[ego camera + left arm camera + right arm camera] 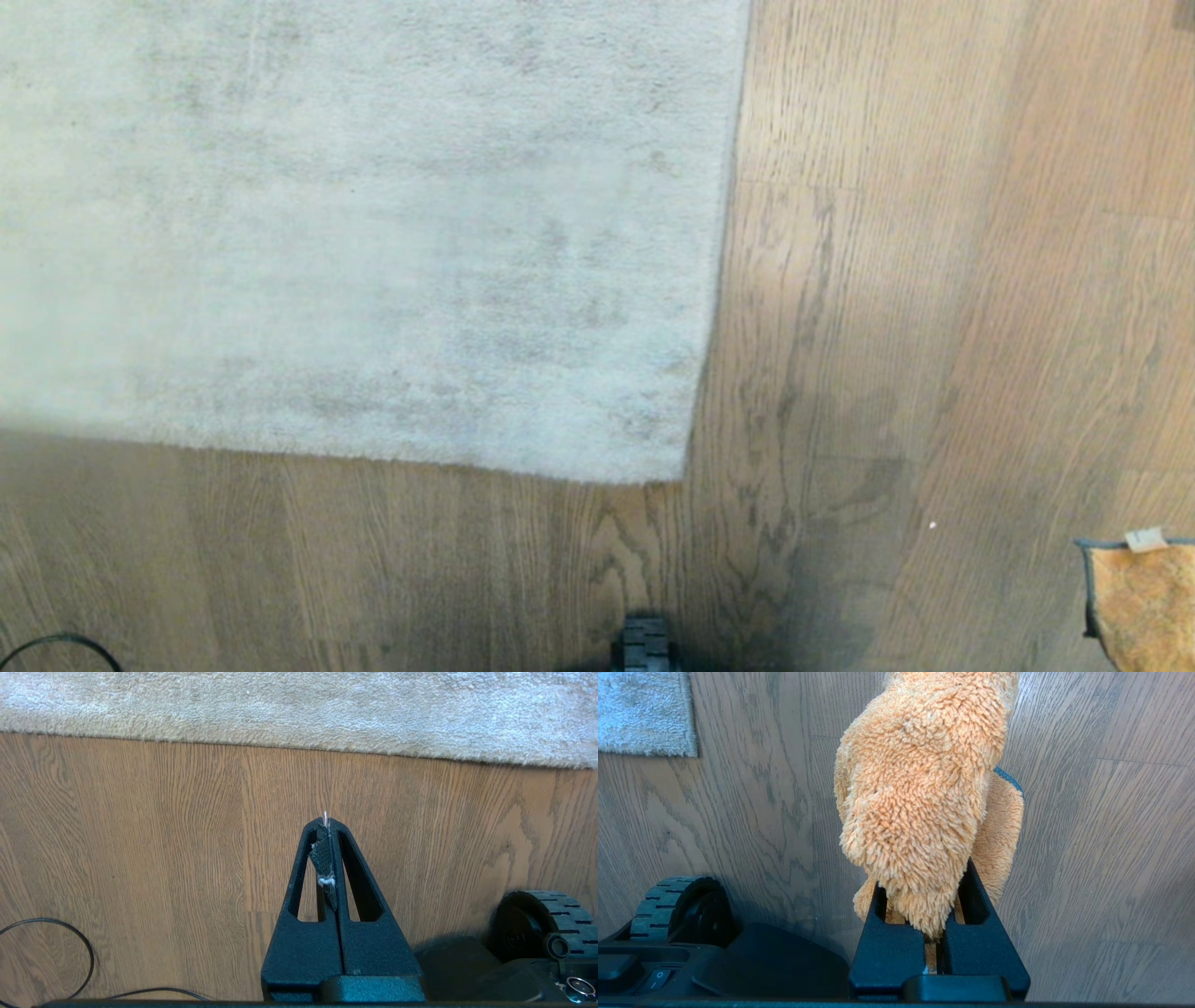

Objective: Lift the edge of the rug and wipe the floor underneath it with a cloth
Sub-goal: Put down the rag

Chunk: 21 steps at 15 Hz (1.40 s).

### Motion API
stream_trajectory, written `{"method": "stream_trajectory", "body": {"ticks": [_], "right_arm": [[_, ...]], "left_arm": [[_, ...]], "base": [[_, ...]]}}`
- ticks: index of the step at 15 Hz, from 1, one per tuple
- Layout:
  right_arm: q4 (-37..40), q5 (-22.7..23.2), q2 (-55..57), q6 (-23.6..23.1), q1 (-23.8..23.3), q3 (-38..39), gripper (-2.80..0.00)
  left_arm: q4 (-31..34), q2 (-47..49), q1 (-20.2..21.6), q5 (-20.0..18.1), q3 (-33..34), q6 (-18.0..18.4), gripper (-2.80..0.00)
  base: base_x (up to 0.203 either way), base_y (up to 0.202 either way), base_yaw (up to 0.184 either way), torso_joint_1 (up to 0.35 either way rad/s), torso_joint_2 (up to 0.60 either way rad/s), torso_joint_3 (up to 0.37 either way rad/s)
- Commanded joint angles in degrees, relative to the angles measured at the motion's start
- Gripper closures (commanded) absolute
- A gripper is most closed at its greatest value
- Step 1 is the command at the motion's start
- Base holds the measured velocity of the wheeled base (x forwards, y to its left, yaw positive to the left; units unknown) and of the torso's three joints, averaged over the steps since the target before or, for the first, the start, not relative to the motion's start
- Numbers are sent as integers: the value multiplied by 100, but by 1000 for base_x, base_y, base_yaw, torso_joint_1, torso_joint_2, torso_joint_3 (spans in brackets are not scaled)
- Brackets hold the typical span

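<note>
Rug first: a very large pale grey short-pile rug (355,224) lies flat on the light brown wood-grain plank floor (934,327), and its square corner, the rug edge (677,471), serves as the landmark. Its borders lie flush against the planks with no backing showing. Well off to the right of that corner and nearer the robot hangs the small orange-tan fuzzy cloth (920,793) with dark grey edging and a white tag. The right gripper (938,905) is clenched on this cloth, which bunches up over its black fingers. The left gripper (327,826) hovers over bare planks near the rug's closer border, left of the corner, jaws pressed together and grasping nothing. A thin black cable (70,952) loops on the floor beside it. A black ribbed wheel (644,644) of the base sits just below the corner.
</note>
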Motion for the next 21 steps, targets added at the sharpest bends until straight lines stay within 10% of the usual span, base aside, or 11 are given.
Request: {"method": "stream_trajectory", "body": {"ticks": [1,21], "right_arm": [[-4,2,7,-5,1,0,0],[-3,2,7,-5,1,0,0]], "left_arm": [[-7,0,1,2,0,-4,0],[2,0,1,2,0,-119,0]], "base": [[0,0,0,0,0,0],[0,-5,1,0,0,0]]}}
